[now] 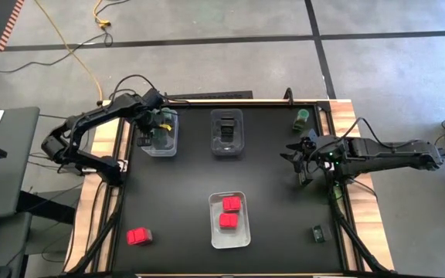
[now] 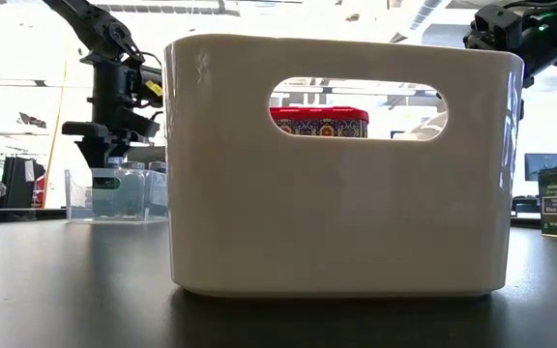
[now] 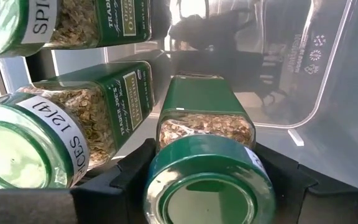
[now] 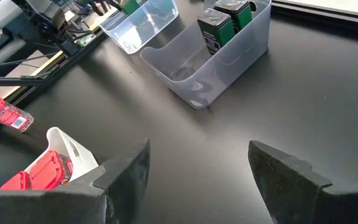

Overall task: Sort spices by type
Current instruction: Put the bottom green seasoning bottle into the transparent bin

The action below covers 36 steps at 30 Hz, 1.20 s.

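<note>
A green-lidded jar [image 3: 207,180] is sitting clamped between the fingers of the left gripper [image 1: 157,122], which is hovering inside the clear bin [image 1: 173,143] at the upper left of the overhead frame; two more jars of the same kind [image 3: 73,127] are standing beside it in that bin. At upper centre, a second clear bin [image 1: 227,148] is holding dark rectangular boxes [image 4: 225,22]. In the lower centre, a third bin [image 1: 215,224] is carrying two red packets [image 1: 229,212], while another red packet [image 1: 138,236] is lying loose on the black table [image 1: 276,201] at lower left. A lone jar [image 1: 302,117] is standing at the upper right of the table, and a dark box [image 1: 317,232] is resting at lower right. The right gripper [image 1: 298,161] is hanging over the table's right side, its fingers [image 4: 126,174] spread apart and holding nothing.
</note>
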### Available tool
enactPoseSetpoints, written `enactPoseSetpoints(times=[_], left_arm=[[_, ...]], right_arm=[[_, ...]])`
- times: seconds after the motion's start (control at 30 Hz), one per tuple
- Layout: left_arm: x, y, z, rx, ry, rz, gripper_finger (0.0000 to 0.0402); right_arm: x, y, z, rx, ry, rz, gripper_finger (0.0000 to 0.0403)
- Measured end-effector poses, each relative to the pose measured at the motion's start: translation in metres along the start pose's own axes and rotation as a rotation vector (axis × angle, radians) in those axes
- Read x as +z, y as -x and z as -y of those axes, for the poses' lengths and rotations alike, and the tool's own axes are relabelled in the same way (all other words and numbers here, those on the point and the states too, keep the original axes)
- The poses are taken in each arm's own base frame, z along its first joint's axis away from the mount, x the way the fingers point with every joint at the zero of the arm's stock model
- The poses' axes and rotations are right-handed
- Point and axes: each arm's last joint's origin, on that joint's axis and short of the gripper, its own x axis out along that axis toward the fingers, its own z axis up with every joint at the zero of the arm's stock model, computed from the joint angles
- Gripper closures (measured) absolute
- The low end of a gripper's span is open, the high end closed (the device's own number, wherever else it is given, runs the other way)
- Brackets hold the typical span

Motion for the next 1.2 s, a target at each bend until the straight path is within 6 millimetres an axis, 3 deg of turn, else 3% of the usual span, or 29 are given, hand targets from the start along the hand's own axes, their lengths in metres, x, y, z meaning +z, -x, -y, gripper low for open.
enactPoseSetpoints(times=[0.17,0.7,1.2], left_arm=[[0.0001,0.0,-0.0001,0.001,0.002,0.001,0.0179],[0.0001,0.0,-0.0002,0.002,0.003,0.001,0.0083],[-0.0013,0.0008,0.0013,-0.014,0.049,-0.013,0.0077]], right_arm=[[0.0,0.0,0.0,0.0,0.0,0.0,0.0104],[0.0,0.0,0.0,0.0,0.0,0.0,0.0104],[0.0,0.0001,0.0,0.0,0.0,0.0,0.0104]])
